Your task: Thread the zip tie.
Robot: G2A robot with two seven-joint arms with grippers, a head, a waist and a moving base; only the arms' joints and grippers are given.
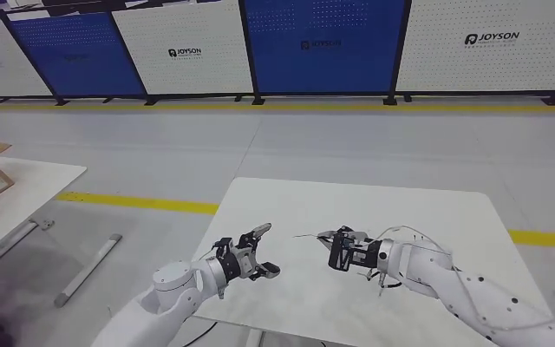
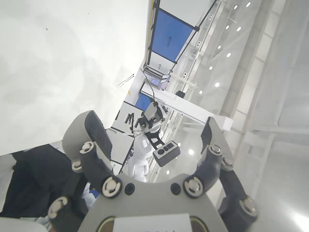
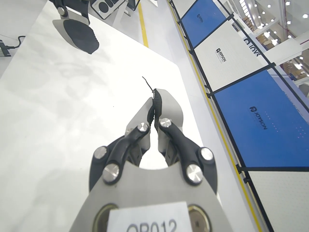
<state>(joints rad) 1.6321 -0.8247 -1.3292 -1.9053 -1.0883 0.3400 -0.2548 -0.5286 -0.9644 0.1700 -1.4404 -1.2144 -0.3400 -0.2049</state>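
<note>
**Two grippers, one tie pinched between closed pads**

The right gripper (image 3: 154, 100) is clamped shut on a thin black plastic zip tie (image 3: 147, 84). Its dark pads meet along their whole length, and only a short, slightly curved end of the tie pokes out past the tips. Leaving that end free looks deliberate: it is the part that has to be fed through, and a pinch this close to it keeps the limp strip from drooping. Which end of the tie is showing is too small to tell.

The left gripper (image 1: 264, 251) sits opposite with its fingers spread wide and nothing between them, and the free end points roughly toward it. The two grippers are near each other but apart. The open stance suggests the left gripper is ready to take or steady the other part of the tie, so threading does not appear to have begun.

Both hang over the rectangular white table (image 1: 347, 208), the tie above its surface rather than lying on it.

A white paper label (image 3: 149, 218) on the right gripper's base bears dark characters, cut off at the frame edge. The blue and white perforated partition panels (image 1: 321, 43) beyond the table each carry a small logo with lettering. A yellow floor line (image 1: 130, 201) runs between them and the table.
</note>
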